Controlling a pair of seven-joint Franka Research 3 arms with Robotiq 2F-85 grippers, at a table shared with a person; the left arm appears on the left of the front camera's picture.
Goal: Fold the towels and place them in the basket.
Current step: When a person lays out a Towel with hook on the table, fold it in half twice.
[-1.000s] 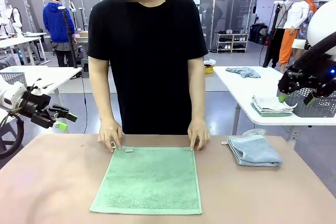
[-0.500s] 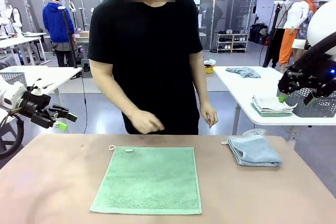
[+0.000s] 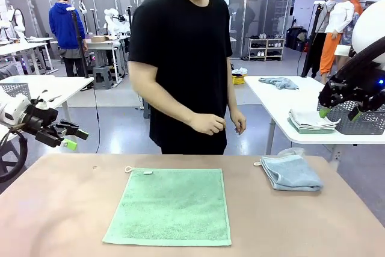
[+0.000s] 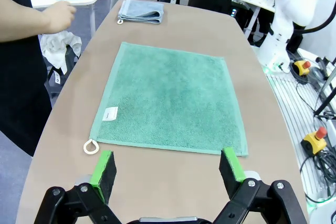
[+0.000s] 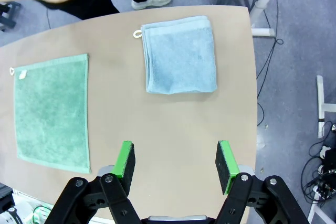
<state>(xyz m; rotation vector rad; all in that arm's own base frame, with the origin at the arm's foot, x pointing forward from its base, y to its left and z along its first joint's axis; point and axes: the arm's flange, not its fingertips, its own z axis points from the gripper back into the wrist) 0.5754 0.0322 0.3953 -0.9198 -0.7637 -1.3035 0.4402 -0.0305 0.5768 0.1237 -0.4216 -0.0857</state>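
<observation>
Green towel (image 3: 171, 206) lies spread flat and unfolded, square to the table (image 3: 54, 209) edge, on the middle of the table. Its hanging loop (image 3: 128, 169) and label sit at its far left corner. No crease in it, all four corners showing.

Blue towel (image 3: 292, 173) lies to the right of the green towel and apart from it. It is already folded into a small pad, loop toward the green towel.

Mesh-sided basket (image 3: 370, 123) stands well off to the right of the green towel, on a separate white side table, with a stack of folded towels (image 3: 311, 121) beside it. Probably the target basket.

Person's hands (image 3: 207, 124) are lifted beyond the green towel's far edge, touching nothing.

Left gripper (image 3: 75, 138) hangs in the air left of the green towel, jaws spread wide, nothing between them. Right gripper (image 3: 340, 112) hangs high to the right of it, jaws apart and empty. Its wrist view looks down on both towels.

Judgement: the folding of the green towel has not begun, and neither table towel is in the basket. The next move calls for both grippers to come down to one edge of the green towel, pinch its two corners and carry that edge over to the opposite one. Thin terry lying flat on the table gives little to grab, so the pads must get under the hem.
</observation>
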